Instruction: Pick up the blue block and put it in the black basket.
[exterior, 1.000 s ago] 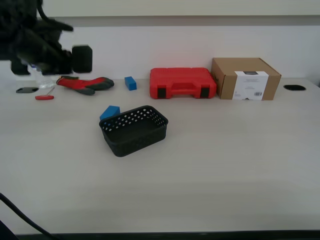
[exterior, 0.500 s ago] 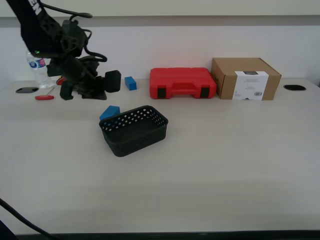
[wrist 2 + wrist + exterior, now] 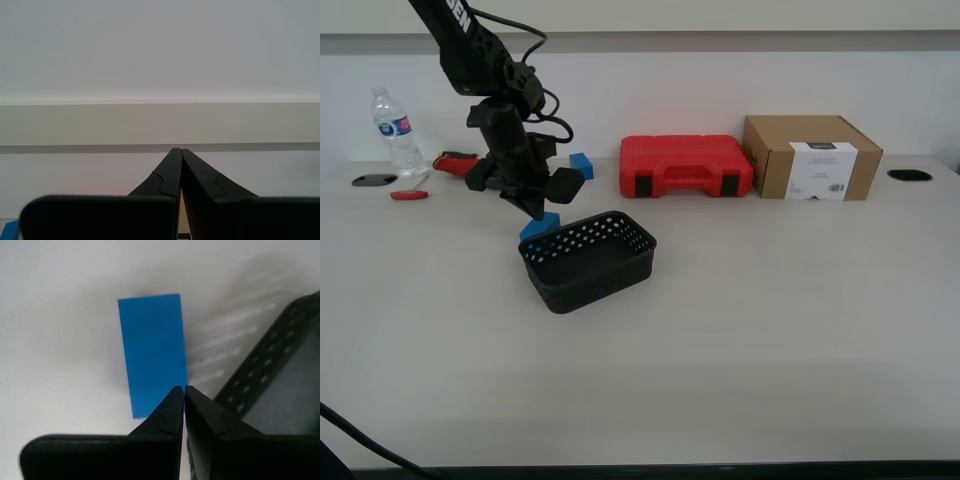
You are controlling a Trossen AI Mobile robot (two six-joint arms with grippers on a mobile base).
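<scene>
The blue block (image 3: 544, 225) lies flat on the table just behind the black basket (image 3: 590, 272), toward the exterior view's left. In the first wrist view the blue block (image 3: 152, 350) lies close beside the black basket (image 3: 265, 375). My first gripper (image 3: 537, 211) hangs right above the block, pointing down, fingers shut and holding nothing; in its own view my first gripper (image 3: 184, 389) tips overlap the block's near end. My second gripper (image 3: 180, 150) is shut, faces a bare wall, and does not show in the exterior view.
Along the back stand a red tool case (image 3: 685, 165), a cardboard box (image 3: 810, 157) and a water bottle (image 3: 392, 130). A darker blue block (image 3: 581, 166), a red-and-black work glove and a small red screwdriver (image 3: 408, 195) lie near the arm.
The first arm has swung from the exterior view's far left toward the basket and come down over the blue block. Block and basket have not moved.
</scene>
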